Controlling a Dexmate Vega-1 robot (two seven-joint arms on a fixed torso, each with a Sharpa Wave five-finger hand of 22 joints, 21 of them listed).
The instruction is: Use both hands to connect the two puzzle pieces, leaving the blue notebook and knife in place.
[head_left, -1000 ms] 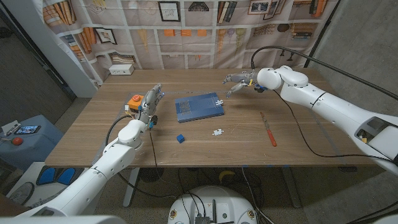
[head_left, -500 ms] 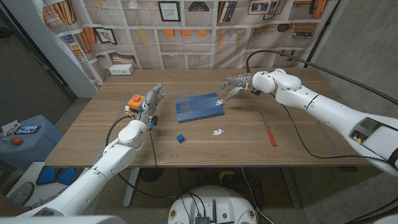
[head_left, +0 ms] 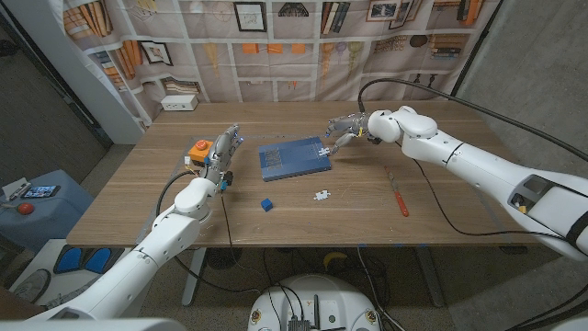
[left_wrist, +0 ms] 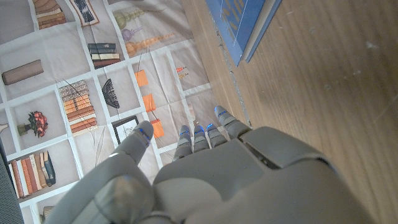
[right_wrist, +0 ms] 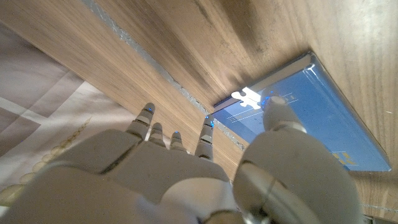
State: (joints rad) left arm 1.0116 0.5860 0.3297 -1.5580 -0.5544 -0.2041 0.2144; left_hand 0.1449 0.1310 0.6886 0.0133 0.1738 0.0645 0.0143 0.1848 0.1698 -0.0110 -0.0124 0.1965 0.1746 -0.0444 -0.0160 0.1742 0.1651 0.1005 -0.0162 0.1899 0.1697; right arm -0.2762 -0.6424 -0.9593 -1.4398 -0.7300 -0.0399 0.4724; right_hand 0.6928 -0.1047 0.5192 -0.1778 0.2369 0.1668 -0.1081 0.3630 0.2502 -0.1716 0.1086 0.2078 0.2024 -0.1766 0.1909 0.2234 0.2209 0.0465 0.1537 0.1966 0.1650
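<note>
The blue notebook [head_left: 292, 158] lies mid-table. One white puzzle piece [head_left: 328, 150] sits on its right edge, and it is seen again as a white puzzle piece [right_wrist: 247, 96] on the corner of the blue notebook [right_wrist: 323, 124]. A second white puzzle piece [head_left: 321, 195] lies on the bare wood in front of the notebook. My right hand [head_left: 345, 124] hovers just beyond the notebook's far right corner, fingers spread and holding nothing. My left hand [head_left: 221, 153] stands left of the notebook, fingers up and apart, empty. The notebook's edge [left_wrist: 245, 28] shows past my left hand [left_wrist: 205, 180].
A knife [head_left: 397, 191] with a reddish handle lies to the right. A small blue block [head_left: 266, 204] sits in front of the notebook, left of the loose piece. An orange object [head_left: 198, 149] stands to the left of my left hand. A white box [head_left: 180, 102] is at the far left edge.
My right hand has come down, closing on the notebook's far right corner. The left hand and the objects have stayed still.
</note>
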